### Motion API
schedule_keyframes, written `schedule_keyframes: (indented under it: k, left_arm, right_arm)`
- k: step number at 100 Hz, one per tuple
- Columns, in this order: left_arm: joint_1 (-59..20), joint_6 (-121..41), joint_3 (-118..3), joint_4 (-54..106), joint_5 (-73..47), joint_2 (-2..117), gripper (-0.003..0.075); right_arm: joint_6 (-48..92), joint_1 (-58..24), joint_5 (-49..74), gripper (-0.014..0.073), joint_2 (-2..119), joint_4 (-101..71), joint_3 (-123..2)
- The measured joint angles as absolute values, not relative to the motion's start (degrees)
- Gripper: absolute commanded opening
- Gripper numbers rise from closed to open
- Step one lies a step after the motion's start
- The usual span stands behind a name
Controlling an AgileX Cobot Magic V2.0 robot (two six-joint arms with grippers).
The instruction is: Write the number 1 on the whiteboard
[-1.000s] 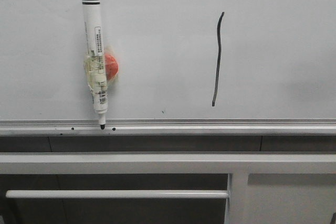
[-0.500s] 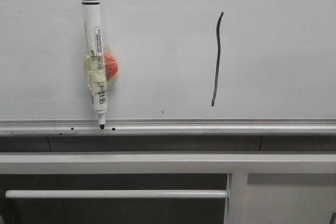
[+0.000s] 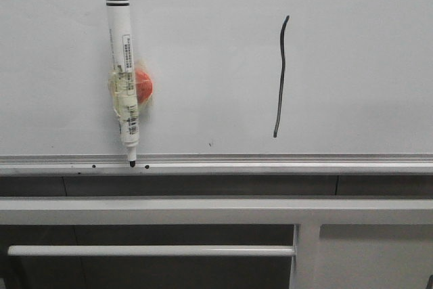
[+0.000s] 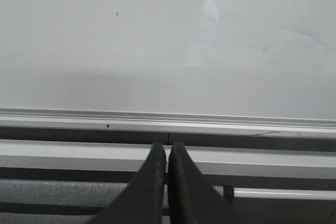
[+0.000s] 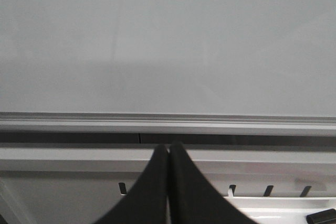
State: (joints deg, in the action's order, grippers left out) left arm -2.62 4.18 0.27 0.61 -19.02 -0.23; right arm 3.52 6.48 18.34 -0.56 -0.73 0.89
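From where I stand, the number 1 [image 3: 280, 76] is already on the whiteboard [image 3: 203, 52]: a thin, slightly wavy black stroke running top to bottom, right of the board's middle and ending a little above the silver rail [image 3: 270, 163]. Well apart to its left, the marker pen [image 3: 123, 76] hangs on the board, nearly upright, cap end up and black tip just touching the rail, with an orange-red magnet [image 3: 142, 84] taped beside its barrel.

Neither arm shows in the front view. In its own wrist camera, the left gripper [image 4: 168, 153] has its two dark fingers pressed together with nothing between them, pulled back below the rail and facing bare board. The right gripper [image 5: 168, 156] is the same: clenched on nothing, low, looking at blank white.

I judge the writing done. If any move remains, it turns on the pen's long axis, which stands vertical and parallel to the stroke; the pen lies on the left arm's side and the stroke nearer the right, though how far either gripper is from them I cannot tell
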Motion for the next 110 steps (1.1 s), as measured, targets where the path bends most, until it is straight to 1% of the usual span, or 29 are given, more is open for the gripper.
schedule_keyframes:
  k: [110]
  left_arm:
    - [-2.6, 4.2, 0.3, 0.6, -19.0, -0.2, -0.002]
  right_arm:
    - [3.5, 6.5, 19.1, -0.0064, -0.6, -0.9, 0.8]
